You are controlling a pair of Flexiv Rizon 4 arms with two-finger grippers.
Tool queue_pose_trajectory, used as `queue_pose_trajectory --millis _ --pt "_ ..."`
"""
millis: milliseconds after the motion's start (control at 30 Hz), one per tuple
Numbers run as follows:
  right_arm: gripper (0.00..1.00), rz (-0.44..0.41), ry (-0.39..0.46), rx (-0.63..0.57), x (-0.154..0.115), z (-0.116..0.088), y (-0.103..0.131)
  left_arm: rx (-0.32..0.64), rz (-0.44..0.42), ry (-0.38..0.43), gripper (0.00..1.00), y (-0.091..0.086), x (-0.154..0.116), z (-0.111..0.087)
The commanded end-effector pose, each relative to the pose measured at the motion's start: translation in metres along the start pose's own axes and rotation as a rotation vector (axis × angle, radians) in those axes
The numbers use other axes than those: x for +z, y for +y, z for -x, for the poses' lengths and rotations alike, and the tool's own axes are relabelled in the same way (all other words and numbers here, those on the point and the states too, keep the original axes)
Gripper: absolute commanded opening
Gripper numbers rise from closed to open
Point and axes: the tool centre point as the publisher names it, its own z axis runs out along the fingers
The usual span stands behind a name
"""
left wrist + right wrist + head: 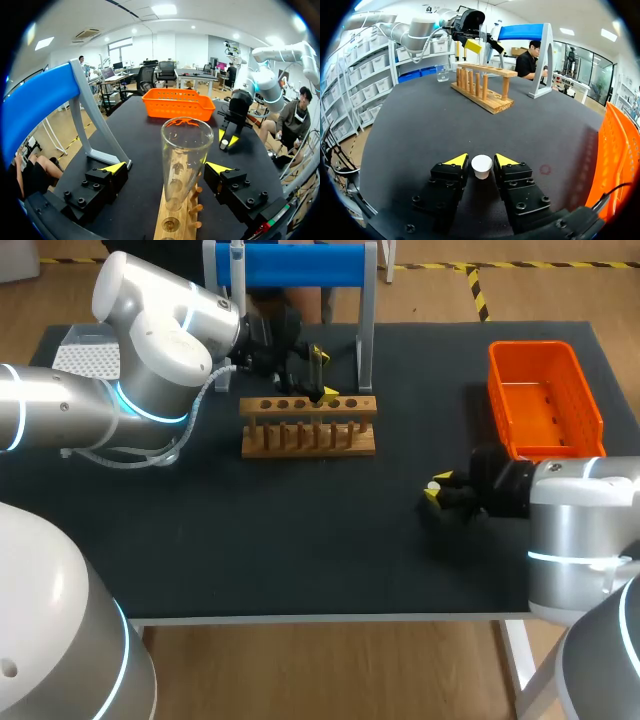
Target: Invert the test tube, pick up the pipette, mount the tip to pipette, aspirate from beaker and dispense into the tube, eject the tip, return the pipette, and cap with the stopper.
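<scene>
A clear test tube [182, 150] stands mouth up in the wooden rack [308, 425]. My left gripper [318, 375] is open, one finger on each side of the tube and neither touching it. On the dark table to the right, my right gripper [481, 160] is low over the surface, its yellow tips closing on a small white stopper [481, 166] from both sides. The left wrist view also shows that gripper [227, 140] beyond the rack, with the stopper [224, 145] between its tips. A glass beaker [441, 73] stands past the rack's far end.
An orange basket [545, 395] sits at the right rear of the table. A blue-topped stand [300, 265] rises just behind the rack, with a pipette [237, 260] hanging on it. A white tip box [85, 350] lies at the far left, behind my left arm.
</scene>
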Motion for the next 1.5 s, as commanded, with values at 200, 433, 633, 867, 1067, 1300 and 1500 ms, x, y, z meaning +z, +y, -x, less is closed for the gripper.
queue_pose_trajectory --millis 200,433,633,867,1067,1300,1500 --pt "0.0 -0.01 -0.01 0.002 0.004 0.0 -0.001 -0.001 0.002 0.004 1.0 0.0 0.0 0.001" --pt "0.0 -0.005 -0.008 0.003 0.002 0.001 0.002 -0.001 0.002 0.004 1.0 0.0 0.0 0.001" --pt "0.0 0.037 0.016 -0.012 -0.01 0.007 0.022 -0.001 0.002 0.004 1.0 0.0 0.0 0.001" --pt "0.0 0.079 0.106 -0.067 -0.029 0.012 0.06 -0.001 0.002 0.004 1.0 0.0 0.0 0.001" --pt "0.0 0.096 0.185 -0.127 -0.043 0.011 0.092 -0.001 0.002 0.004 1.0 0.0 0.0 0.001" --pt "0.0 0.126 0.257 -0.212 -0.055 0.005 0.138 -0.001 0.002 0.004 1.0 0.0 0.0 0.001" --pt "0.0 0.155 0.292 -0.27 -0.056 0.003 0.173 -0.001 0.002 0.004 1.0 0.0 0.0 0.001"
